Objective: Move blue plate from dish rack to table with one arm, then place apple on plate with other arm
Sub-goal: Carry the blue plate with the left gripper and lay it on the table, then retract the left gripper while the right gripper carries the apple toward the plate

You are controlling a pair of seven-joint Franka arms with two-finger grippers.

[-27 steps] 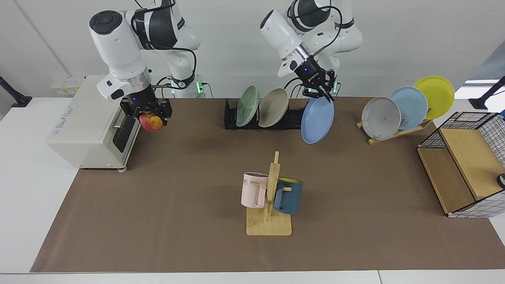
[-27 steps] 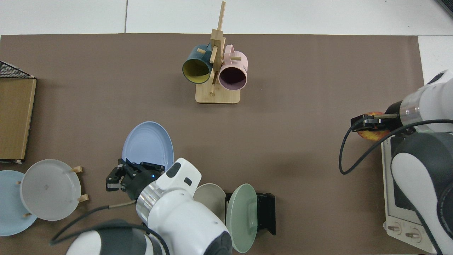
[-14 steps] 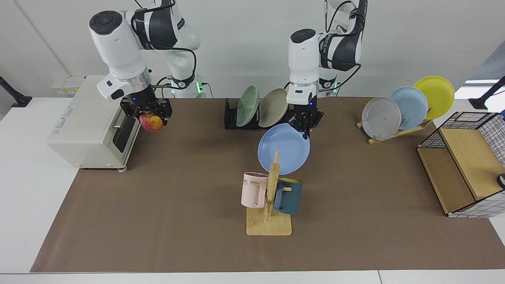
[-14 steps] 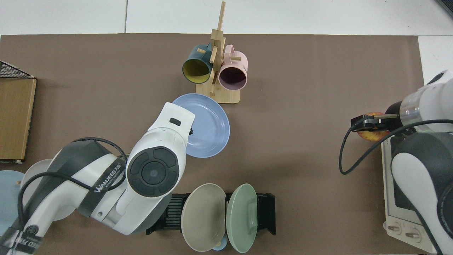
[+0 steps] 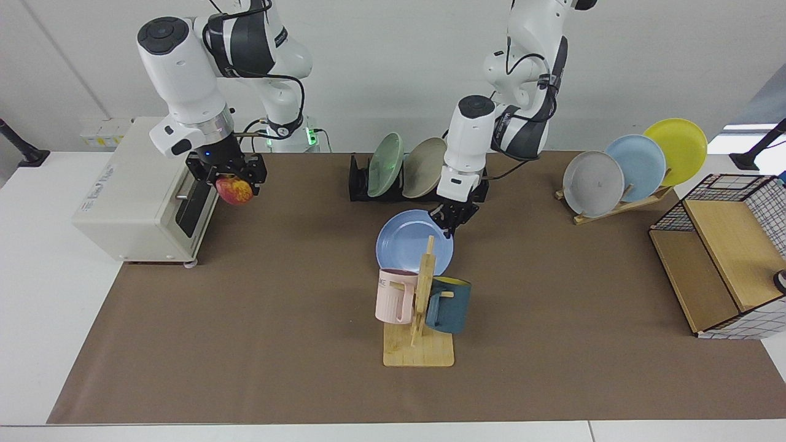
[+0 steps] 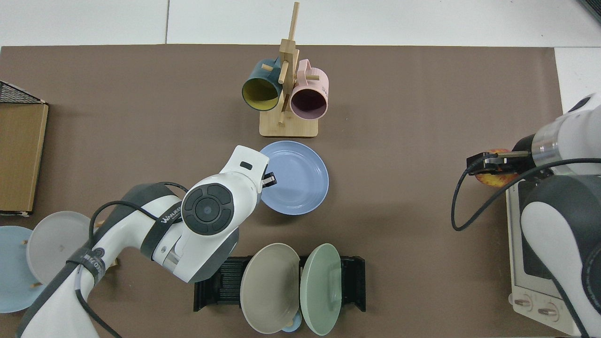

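Observation:
The blue plate (image 5: 408,242) is held flat or nearly flat a little above the table's brown mat (image 5: 276,319), just behind the mug tree. My left gripper (image 5: 452,226) reaches down to its far rim and is shut on that rim; from above the left gripper (image 6: 269,180) sits at the blue plate's (image 6: 298,178) edge. The black dish rack (image 5: 358,184) behind holds a green and a beige plate. My right gripper (image 5: 233,183) hangs in front of the oven, shut on the red-yellow apple (image 5: 234,192). In the top view the apple (image 6: 490,180) peeks out under that gripper (image 6: 481,164).
A wooden mug tree (image 5: 420,307) with a pink and a dark blue mug stands right in front of the plate. A white toaster oven (image 5: 141,196) is beside the apple. A wooden stand (image 5: 620,202) holds grey, pale blue and yellow plates. A wire-and-wood shelf (image 5: 724,264) stands nearby.
The left arm swung the blue plate from upright beside the rack to flat, lowering it towards the mat behind the mug tree. The right arm with the apple has stayed put.

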